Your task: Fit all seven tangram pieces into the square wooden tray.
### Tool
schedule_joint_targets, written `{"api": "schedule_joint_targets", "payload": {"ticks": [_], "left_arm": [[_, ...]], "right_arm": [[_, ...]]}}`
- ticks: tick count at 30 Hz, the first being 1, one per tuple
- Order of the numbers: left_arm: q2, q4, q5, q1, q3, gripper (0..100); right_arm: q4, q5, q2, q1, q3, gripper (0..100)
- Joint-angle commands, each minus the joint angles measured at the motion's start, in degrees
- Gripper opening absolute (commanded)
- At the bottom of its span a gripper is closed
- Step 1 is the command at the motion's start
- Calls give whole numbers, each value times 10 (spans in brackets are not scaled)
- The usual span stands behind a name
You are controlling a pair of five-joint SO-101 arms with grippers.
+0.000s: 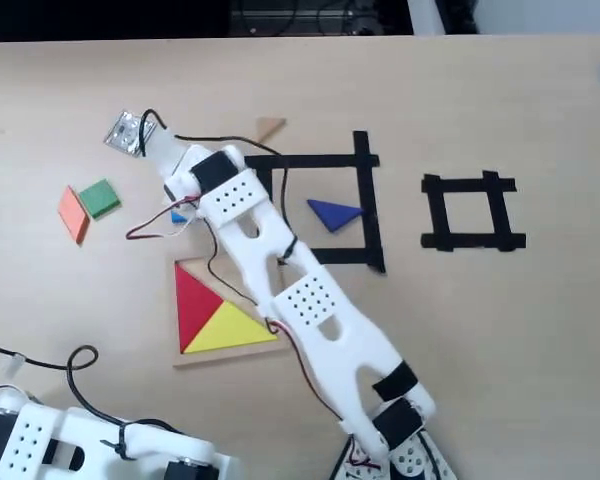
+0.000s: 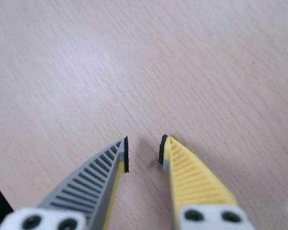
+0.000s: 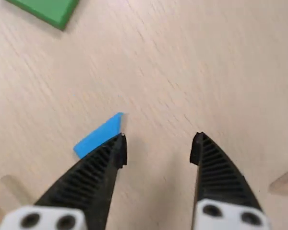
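The square wooden tray (image 1: 195,358) lies near the table's front and holds a red triangle (image 1: 194,298) and a yellow triangle (image 1: 230,328). A small light blue piece (image 1: 178,216) lies on the table just beyond the tray. My right gripper (image 3: 158,146) hovers open over the bare wood, with the light blue piece (image 3: 98,136) beside one finger's outer side and partly hidden by it. A green square (image 1: 99,197) and an orange parallelogram (image 1: 73,213) lie to the left. My left gripper (image 2: 144,153) is slightly open over bare table, holding nothing.
A dark blue triangle (image 1: 333,212) lies inside a black tape square (image 1: 363,200). A second, smaller tape square (image 1: 472,212) is to its right. A tan triangle (image 1: 270,127) lies farther back. The left arm (image 1: 80,440) rests at the front left corner.
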Motion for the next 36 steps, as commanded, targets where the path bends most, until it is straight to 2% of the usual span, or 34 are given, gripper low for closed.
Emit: {"api": "schedule_joint_targets", "payload": {"ticks": [1,9,15,36], "left_arm": [[-4,-9,-4,4,-2,137],[-4,-9,-4,4,-2,137],[-4,-9,-4,4,-2,137],[-4,-9,-4,4,-2,137]], "right_arm": [[-28,-6,-4,-18,-5,234],[26,-8,-14,-38,-23,234],[78,-54,-27,-36,-52,234],[167,-44,-53,-63,-57,237]]}}
